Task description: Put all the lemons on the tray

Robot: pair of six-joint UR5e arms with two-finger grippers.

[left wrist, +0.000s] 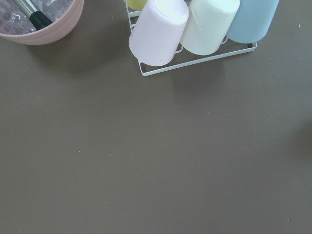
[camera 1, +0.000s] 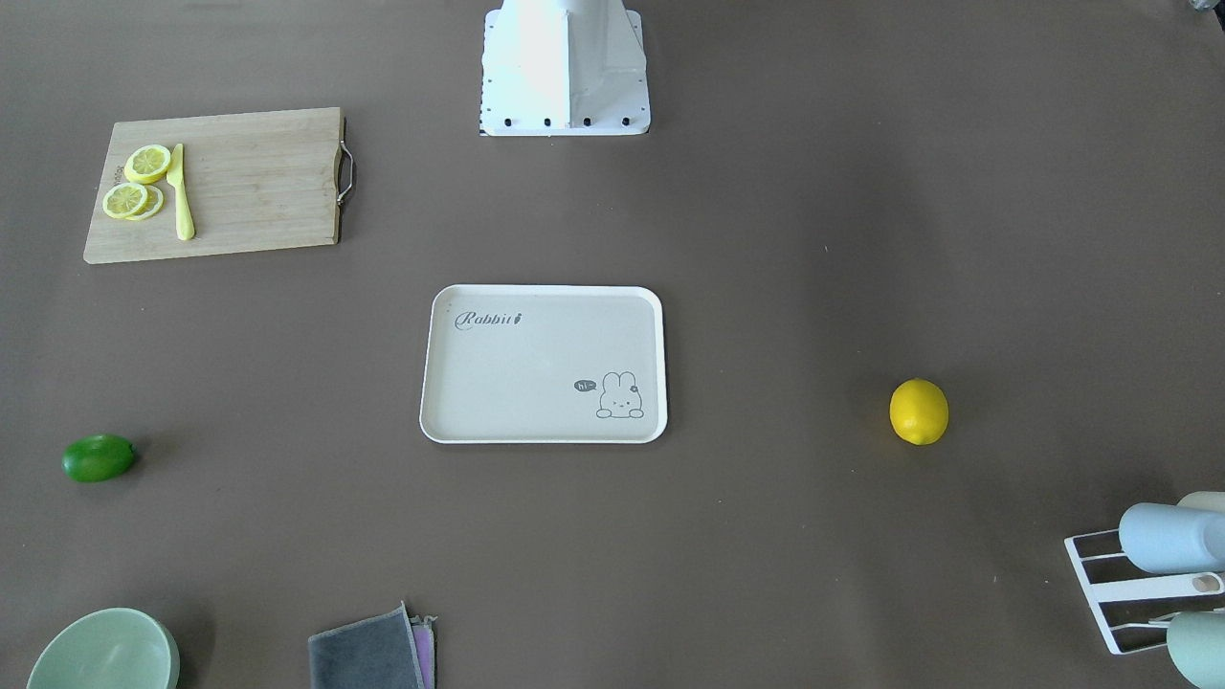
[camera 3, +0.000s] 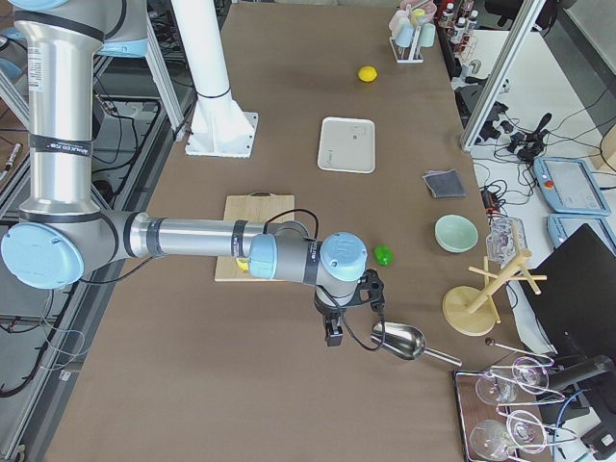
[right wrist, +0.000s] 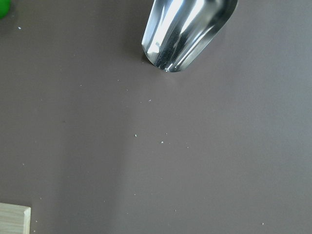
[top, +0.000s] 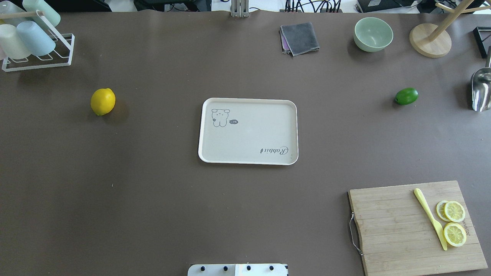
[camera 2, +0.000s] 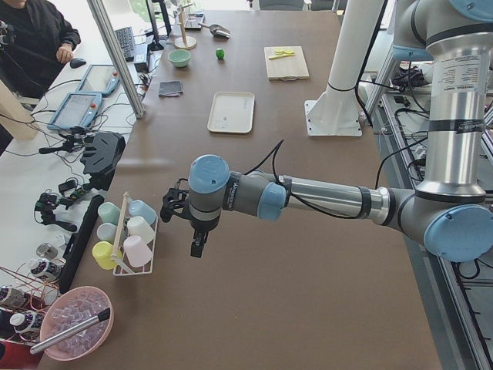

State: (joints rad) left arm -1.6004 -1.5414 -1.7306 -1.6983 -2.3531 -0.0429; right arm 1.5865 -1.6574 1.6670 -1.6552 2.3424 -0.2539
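The yellow lemon (camera 1: 919,411) lies on the brown table toward my left side (top: 102,101), apart from the tray. The green lemon (camera 1: 98,457) lies toward my right side (top: 406,96); its edge shows in the right wrist view (right wrist: 3,7). The cream Rabbit tray (top: 249,132) sits empty at the table's middle (camera 1: 536,368). My left gripper (camera 2: 197,245) hangs over the table's left end beside the cup rack. My right gripper (camera 3: 333,334) hangs over the right end near the metal scoop. I cannot tell whether either is open or shut.
A wooden cutting board (top: 395,226) holds lemon slices (top: 454,222) and a yellow knife. A cup rack (top: 34,42), grey cloth (top: 300,37), green bowl (top: 373,33), wooden stand (top: 429,40) and metal scoop (top: 481,90) line the table's far edge and ends.
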